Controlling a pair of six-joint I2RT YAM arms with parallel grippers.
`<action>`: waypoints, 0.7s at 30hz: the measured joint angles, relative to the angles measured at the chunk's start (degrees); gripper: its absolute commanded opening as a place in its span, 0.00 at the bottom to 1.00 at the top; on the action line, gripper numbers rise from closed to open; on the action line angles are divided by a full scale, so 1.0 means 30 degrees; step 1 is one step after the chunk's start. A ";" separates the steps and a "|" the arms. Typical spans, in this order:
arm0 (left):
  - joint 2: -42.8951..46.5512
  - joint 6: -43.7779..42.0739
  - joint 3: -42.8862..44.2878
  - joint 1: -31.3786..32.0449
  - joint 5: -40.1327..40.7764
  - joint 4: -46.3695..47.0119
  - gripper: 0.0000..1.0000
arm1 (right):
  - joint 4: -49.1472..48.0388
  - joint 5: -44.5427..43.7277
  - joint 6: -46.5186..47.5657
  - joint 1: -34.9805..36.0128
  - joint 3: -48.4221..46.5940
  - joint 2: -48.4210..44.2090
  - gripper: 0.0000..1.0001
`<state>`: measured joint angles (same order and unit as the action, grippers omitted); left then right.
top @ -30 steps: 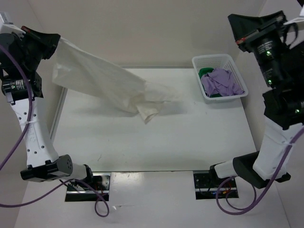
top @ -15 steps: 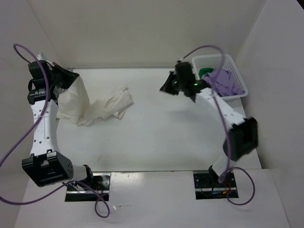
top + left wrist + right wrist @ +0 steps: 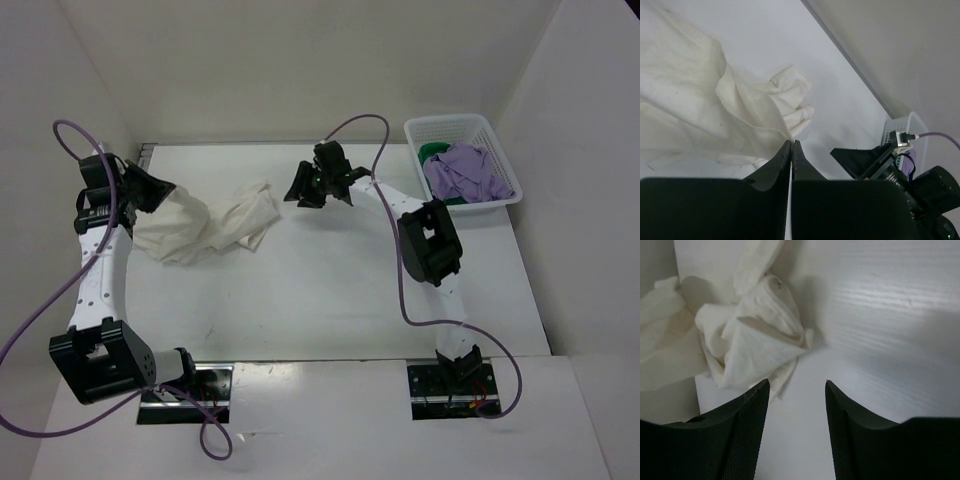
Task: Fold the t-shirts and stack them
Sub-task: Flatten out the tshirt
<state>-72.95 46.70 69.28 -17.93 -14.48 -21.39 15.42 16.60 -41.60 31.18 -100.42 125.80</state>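
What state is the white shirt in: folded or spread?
Neither: the white shirt lies crumpled, one end held by the left pincer.

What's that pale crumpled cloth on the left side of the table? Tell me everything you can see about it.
It is a cream-white t-shirt of soft, thin-looking cloth, unfolded and bunched into wrinkled lumps. It lies on the white table, left of centre. Its left end seems raised a little where the left pincer is shut on an edge. The open right pincer hovers just beside its right end and does not appear to touch it.
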 measured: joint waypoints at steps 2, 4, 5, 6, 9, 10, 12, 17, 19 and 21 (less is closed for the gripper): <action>0.0000 0.0007 -0.0503 0.0000 -0.0095 0.0146 0.00 | 0.0138 -0.0058 -0.0131 0.0102 -0.1537 0.1056 0.56; -0.0015 0.0022 -0.0874 0.0000 -0.0233 0.0328 0.00 | 0.0306 -0.0168 -0.0131 0.0313 -0.3665 0.2477 0.59; -0.0036 0.0022 -0.0998 0.0000 -0.0299 0.0408 0.00 | 0.0306 -0.0138 -0.0095 0.0423 -0.4561 0.3184 0.60; -0.0051 0.0029 -0.1049 0.0000 -0.0350 0.0437 0.00 | 0.0488 -0.0058 -0.0007 0.0576 -0.5727 0.3978 0.65; -0.0153 0.0029 -0.1071 0.0000 -0.0459 0.0809 0.00 | 0.1260 0.0554 0.0168 0.0903 -0.8196 0.5931 0.69; -0.0182 0.0029 -0.1071 0.0000 -0.0488 0.0882 0.00 | 0.1770 0.0678 0.0197 0.1027 -0.9129 0.6623 0.69; -0.0233 0.0029 -0.1144 0.0000 -0.0525 0.1013 0.00 | 0.2557 0.0721 0.0255 0.1209 -1.0557 0.7708 0.54; -0.0299 0.0029 -0.1275 0.0000 -0.0634 0.1042 0.00 | 0.4306 0.1056 0.0554 0.1537 -1.2590 0.9049 0.08; -0.0299 0.0029 -0.1326 0.0000 -0.0641 0.1144 0.00 | 0.4466 0.1115 0.0663 0.1625 -1.2269 0.8808 0.00; -0.0313 0.0036 -0.1348 0.0000 -0.0656 0.1166 0.00 | 0.3956 0.0925 0.0714 0.1683 -0.9799 0.7417 0.00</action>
<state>-73.89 46.81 65.23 -17.93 -16.45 -17.89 27.29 19.38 -39.46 36.23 -129.82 148.05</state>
